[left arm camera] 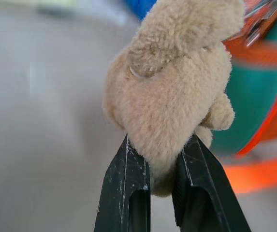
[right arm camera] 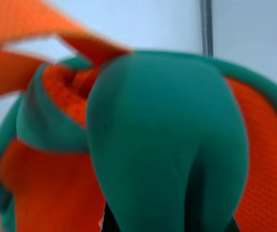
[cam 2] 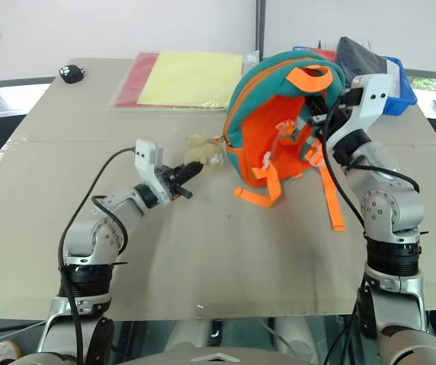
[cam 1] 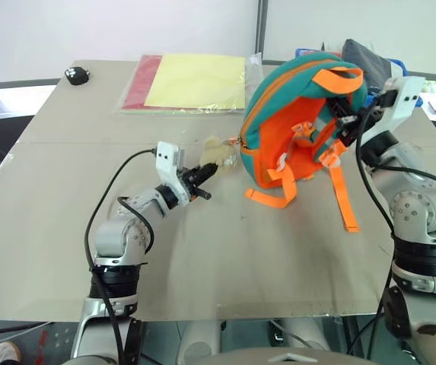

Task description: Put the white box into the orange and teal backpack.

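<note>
Centrally, the orange and teal backpack (cam 1: pixel 297 129) stands amid bare tabletop (cam 1: pixel 225 258).

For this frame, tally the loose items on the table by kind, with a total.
Backpack: 1, the orange and teal backpack
Plush charm: 1, the tan plush charm attached to it
Clear sleeve of sheets: 1, the sleeve of yellow and red sheets
Blue tray: 1, the blue tray behind the backpack
Small black object: 1, the black object at the far corner
Total: 5
</note>
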